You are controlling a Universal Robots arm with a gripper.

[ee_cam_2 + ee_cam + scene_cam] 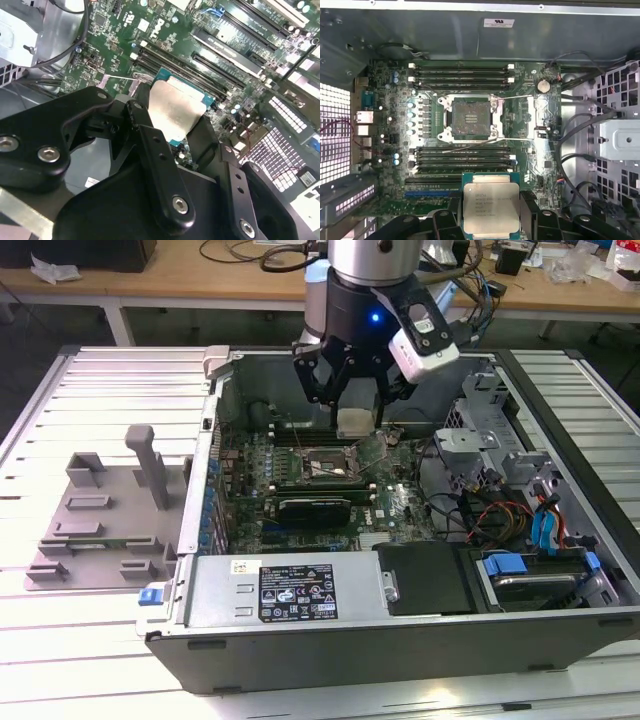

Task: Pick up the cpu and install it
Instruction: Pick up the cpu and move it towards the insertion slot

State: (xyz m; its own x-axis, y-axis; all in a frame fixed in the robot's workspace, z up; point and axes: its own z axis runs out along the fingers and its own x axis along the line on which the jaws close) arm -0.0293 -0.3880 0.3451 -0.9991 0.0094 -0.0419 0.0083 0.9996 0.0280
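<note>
Hanging in mid-air above the board is the small flat square cpu (490, 207) with its shiny silver-grey metal top. The black two-finger gripper (491, 214) is pinched in on its two opposite edges, jaws only as wide as the chip. It's hovering over the green motherboard (390, 150), near the square black-framed socket (470, 119) but not in it; the socket's contact field is exposed. All of that's inside the opened grey metal computer case (400, 640). A grey plastic fixture tray (100, 520) sits outside the case, on the exterior view's left.

Cpu (490, 207) in pincer (490, 221), near motherboard socket (470, 119)
</note>
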